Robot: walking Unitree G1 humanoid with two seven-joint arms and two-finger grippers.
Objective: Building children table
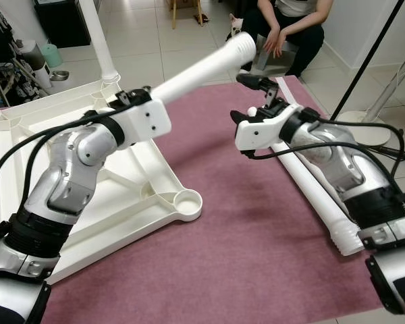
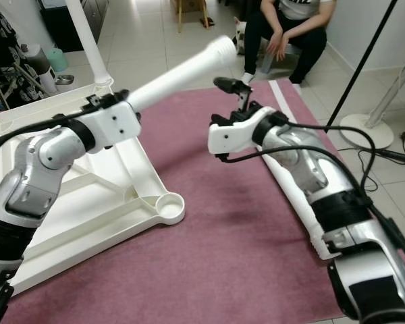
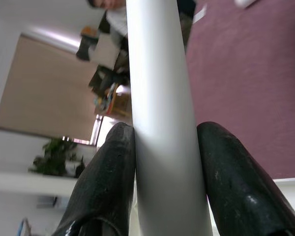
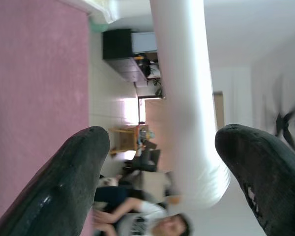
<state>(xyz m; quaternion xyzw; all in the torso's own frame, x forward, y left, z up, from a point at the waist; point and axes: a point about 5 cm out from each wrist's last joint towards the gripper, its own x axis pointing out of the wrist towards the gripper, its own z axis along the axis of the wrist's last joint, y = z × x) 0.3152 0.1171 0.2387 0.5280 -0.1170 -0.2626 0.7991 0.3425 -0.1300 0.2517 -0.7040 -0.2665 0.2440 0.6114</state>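
We take the white tabletop panel [image 1: 121, 202], lying upside down on the mauve rug [image 1: 243, 256], as our landmark. Our left tool [image 3: 164, 162] is clamped around a white table leg [image 1: 202, 67], one black finger [image 3: 108, 182] pressed to each side, and holds it lifted at a slant, its ribbed end pointing up and away from the panel toward the seated person [image 1: 290, 27]. We judge the leg is held high and free so its end can be steered to a socket, probably the empty round corner socket [image 1: 187, 200] at the panel's near corner.

Our right tool [image 4: 157, 167] hangs in the air past that corner, beside the raised leg's far half, fingers spread wide with nothing between them; the leg passes beyond their tips without touching. It seems poised to take or steady the far end.

Another leg [image 1: 98, 40] already stands upright in the panel's far corner. A spare leg [image 1: 317, 196] lies flat on the rug, well apart from the panel, partly under our right arm, presumably parked for later.
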